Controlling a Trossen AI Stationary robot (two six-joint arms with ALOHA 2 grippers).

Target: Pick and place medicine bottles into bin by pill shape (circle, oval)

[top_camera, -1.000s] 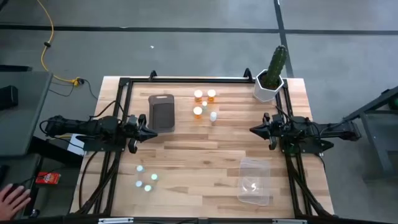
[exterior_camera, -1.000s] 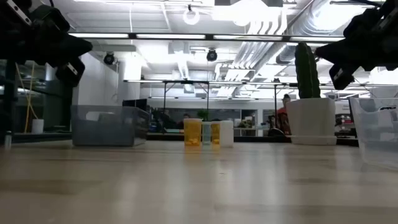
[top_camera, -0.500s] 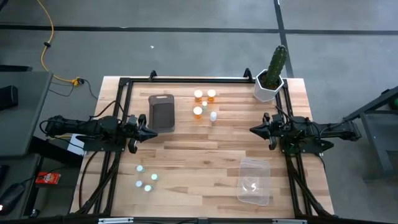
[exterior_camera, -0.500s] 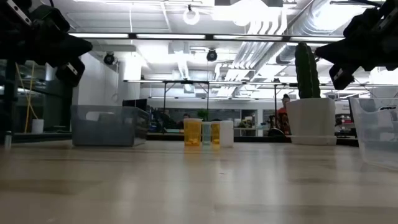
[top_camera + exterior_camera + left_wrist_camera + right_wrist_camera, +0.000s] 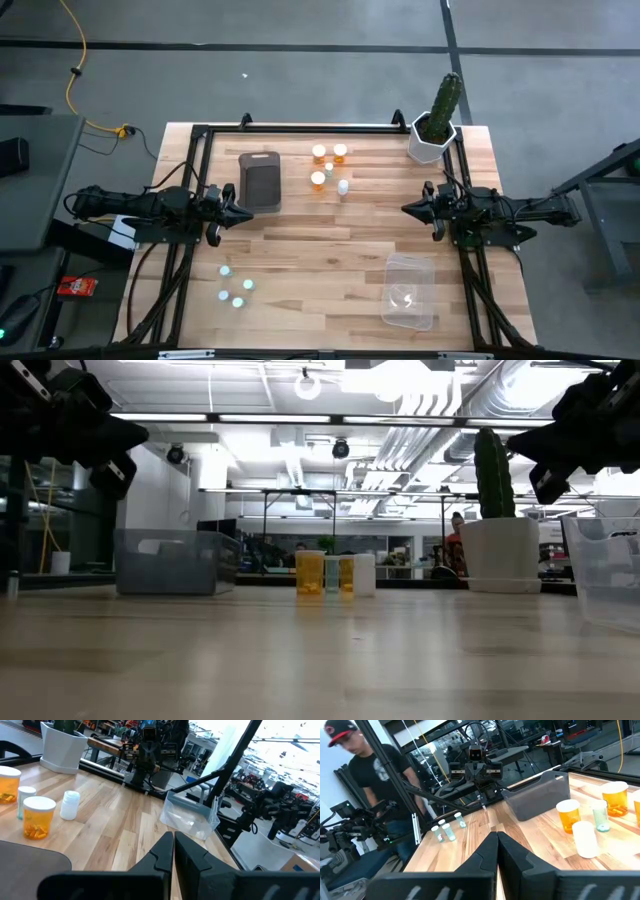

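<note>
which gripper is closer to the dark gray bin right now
Left. The left gripper sits just beside the dark gray bin, shut. The right gripper is across the table, shut.

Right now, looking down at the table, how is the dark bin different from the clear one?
The grey bin is smoky and dark, so its inside is hard to see; the clear bin is see-through, showing the wood beneath. The grey bin sits toward the table's far side, near the left gripper and beside the orange bottles; the clear bin sits at the near edge on the right arm's side. Both are small rectangular tubs standing upright on the table.
</note>
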